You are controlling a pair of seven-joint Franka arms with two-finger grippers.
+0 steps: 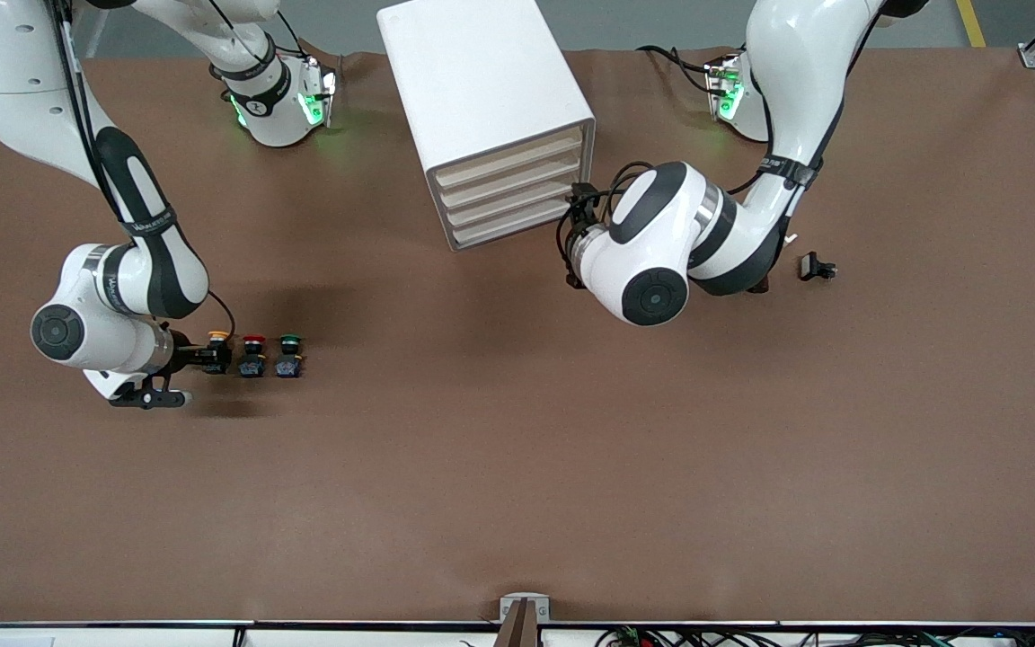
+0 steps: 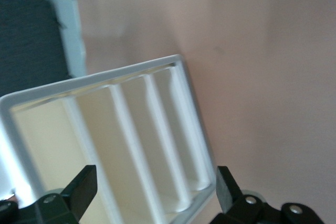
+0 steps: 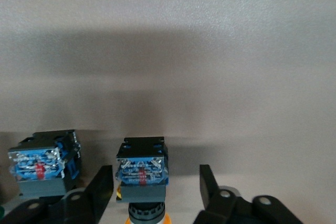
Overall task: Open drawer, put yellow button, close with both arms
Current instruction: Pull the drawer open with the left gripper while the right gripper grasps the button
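The yellow button (image 1: 218,349) stands on the brown table at the right arm's end of a row of three buttons. My right gripper (image 1: 208,358) is low at it and open. In the right wrist view the button's black and blue body (image 3: 142,167) sits between the two fingers (image 3: 94,192) with a gap on each side. The white cabinet (image 1: 482,81) has all four drawers shut; the top drawer (image 1: 508,153) is closed. My left gripper (image 1: 579,220) is open beside the cabinet's front corner, and its fingers (image 2: 84,184) frame the cream drawer fronts (image 2: 131,140).
The red-capped button (image 1: 253,354) and the green-capped button (image 1: 290,352) stand right beside the yellow one, toward the left arm's end. The red one's body shows in the right wrist view (image 3: 44,163). A small black part (image 1: 817,267) lies near the left arm.
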